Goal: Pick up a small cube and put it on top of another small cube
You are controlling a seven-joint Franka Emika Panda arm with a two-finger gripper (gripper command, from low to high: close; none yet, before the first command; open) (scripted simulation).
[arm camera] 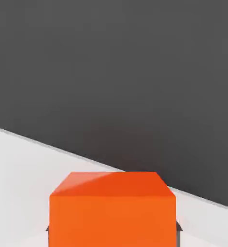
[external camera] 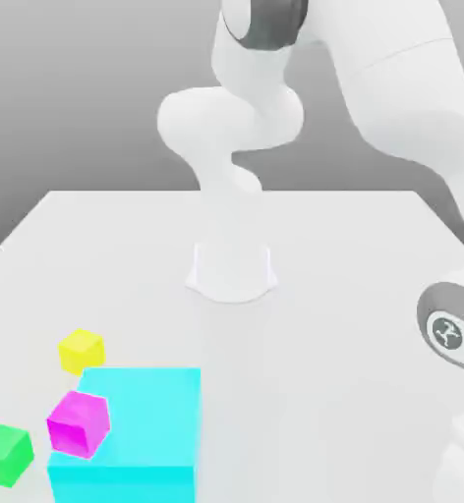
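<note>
A white tabletop (external camera: 354, 295) carries four coloured blocks, all gathered at the near corner on the exterior view's left. The largest is a cyan block (external camera: 143, 422), low and wide. A small magenta cube (external camera: 78, 423) sits tilted against its left edge, overlapping it from this angle; whether it rests on the cyan block or beside it cannot be told. A small yellow cube (external camera: 81, 350) stands just beyond them, a little farther back. A small green cube (external camera: 5, 455) sits nearest the edge, just left of the magenta one and apart from it.

The white robot arm (external camera: 246, 118) rises from its round base (external camera: 232, 275) at the tabletop's middle, bends high overhead, and comes down along the exterior view's right, well apart from the blocks.

In the hand view, an orange cube (arm camera: 112, 210) sits close before the camera, with dark finger tips (arm camera: 178, 227) showing at both its lower sides. The fingers appear clamped on it, above the tabletop's edge.
</note>
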